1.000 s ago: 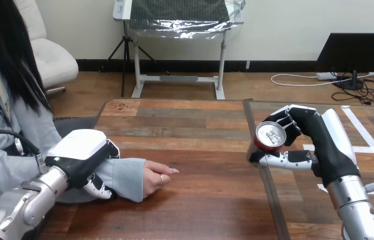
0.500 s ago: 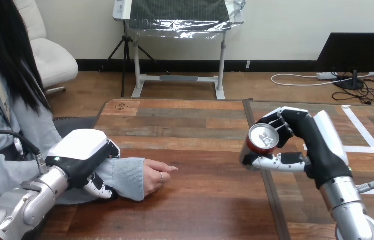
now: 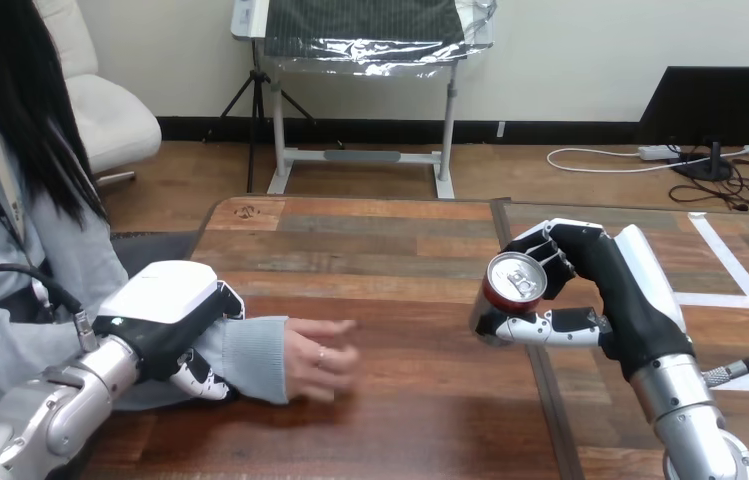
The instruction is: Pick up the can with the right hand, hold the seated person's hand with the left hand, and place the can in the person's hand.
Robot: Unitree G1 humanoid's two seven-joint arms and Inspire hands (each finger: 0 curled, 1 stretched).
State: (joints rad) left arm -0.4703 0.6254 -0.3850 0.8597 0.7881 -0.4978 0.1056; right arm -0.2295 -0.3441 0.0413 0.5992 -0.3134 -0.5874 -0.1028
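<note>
Head view, right hand point(image 3: 622, 292) curled round can point(image 3: 513, 283), left hand point(image 3: 163, 312) gripping person's forearm point(image 3: 252, 356)

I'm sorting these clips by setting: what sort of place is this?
Probably a robot handover test bench, not a home: a wooden table with white tape marks, a person's hand over it, and the right robot hand holding a can.

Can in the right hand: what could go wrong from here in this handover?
The can, held tilted by the right hand, could slip out on the way over.
The person's hand lies apart from it, not clearly palm up, so it may not be ready.
The left hand is curled round the person's forearm; a tug could shift the target.
</note>
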